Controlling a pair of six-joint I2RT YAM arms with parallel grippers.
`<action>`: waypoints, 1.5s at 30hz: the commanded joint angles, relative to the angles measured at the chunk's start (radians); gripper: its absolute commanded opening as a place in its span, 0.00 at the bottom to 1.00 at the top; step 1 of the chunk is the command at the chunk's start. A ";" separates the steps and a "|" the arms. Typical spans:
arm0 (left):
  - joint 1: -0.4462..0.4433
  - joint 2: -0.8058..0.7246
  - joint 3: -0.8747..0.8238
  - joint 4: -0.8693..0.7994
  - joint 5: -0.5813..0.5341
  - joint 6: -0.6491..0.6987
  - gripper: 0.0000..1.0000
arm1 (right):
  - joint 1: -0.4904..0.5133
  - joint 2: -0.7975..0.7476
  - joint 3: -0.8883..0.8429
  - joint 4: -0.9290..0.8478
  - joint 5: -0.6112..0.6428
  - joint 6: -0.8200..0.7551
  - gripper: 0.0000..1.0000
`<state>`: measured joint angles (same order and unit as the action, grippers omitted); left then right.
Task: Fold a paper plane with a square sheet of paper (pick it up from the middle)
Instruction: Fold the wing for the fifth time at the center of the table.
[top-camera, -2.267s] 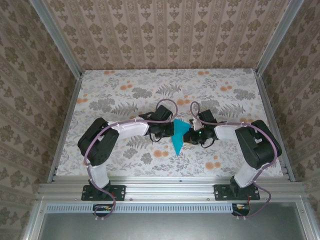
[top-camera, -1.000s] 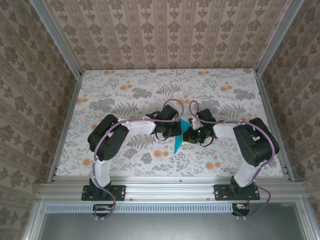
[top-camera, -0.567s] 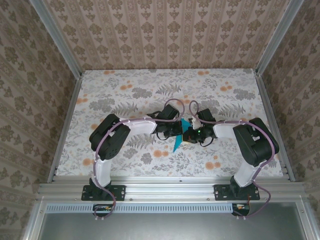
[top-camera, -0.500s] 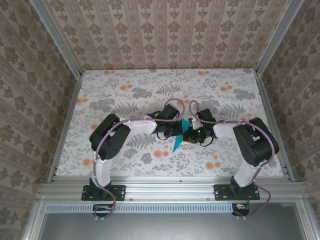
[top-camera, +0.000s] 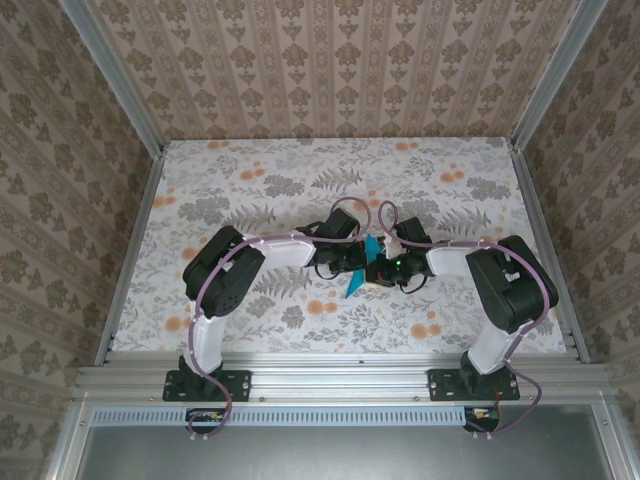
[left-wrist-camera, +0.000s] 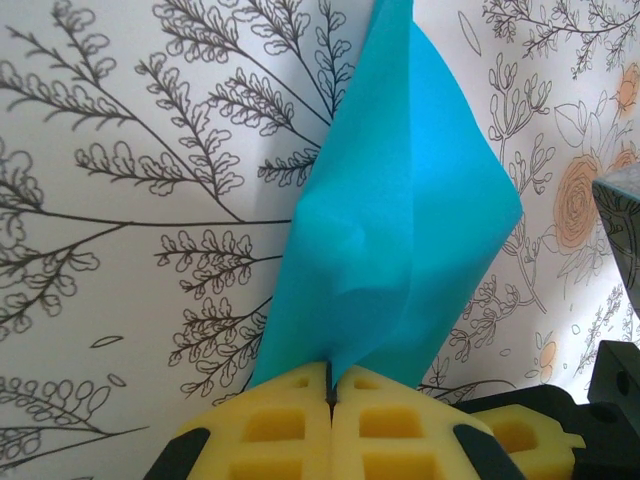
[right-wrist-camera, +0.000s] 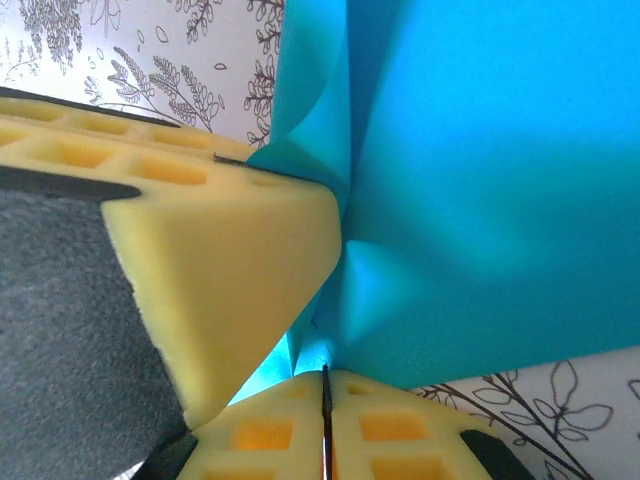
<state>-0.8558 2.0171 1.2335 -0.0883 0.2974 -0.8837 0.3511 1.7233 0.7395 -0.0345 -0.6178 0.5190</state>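
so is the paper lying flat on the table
No, the paper is buckled into a fold, pinched between the left gripper's yellow pads.

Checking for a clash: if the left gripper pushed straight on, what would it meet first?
Past the paper it pinches, the left gripper would likely meet the floral tabletop; the right gripper sits just aside, depth unclear.

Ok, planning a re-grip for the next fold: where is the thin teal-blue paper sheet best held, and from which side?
Probably the free pointed near tip of the thin teal-blue paper sheet, approached from the side, clamping both flat faces: it hangs roughly on edge, and the left gripper and right gripper pinch its middle.
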 joint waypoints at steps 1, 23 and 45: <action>-0.014 0.027 0.020 -0.061 0.027 0.052 0.06 | -0.009 -0.016 -0.015 -0.018 0.018 -0.002 0.14; -0.013 0.020 0.032 -0.093 0.059 0.164 0.20 | -0.173 -0.029 -0.038 0.205 -0.189 0.193 0.24; -0.009 0.008 0.028 -0.060 0.112 0.210 0.14 | -0.187 0.081 0.003 0.220 -0.225 0.245 0.32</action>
<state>-0.8589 2.0171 1.2491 -0.1383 0.3916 -0.7013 0.1669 1.7916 0.7170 0.2096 -0.8223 0.7639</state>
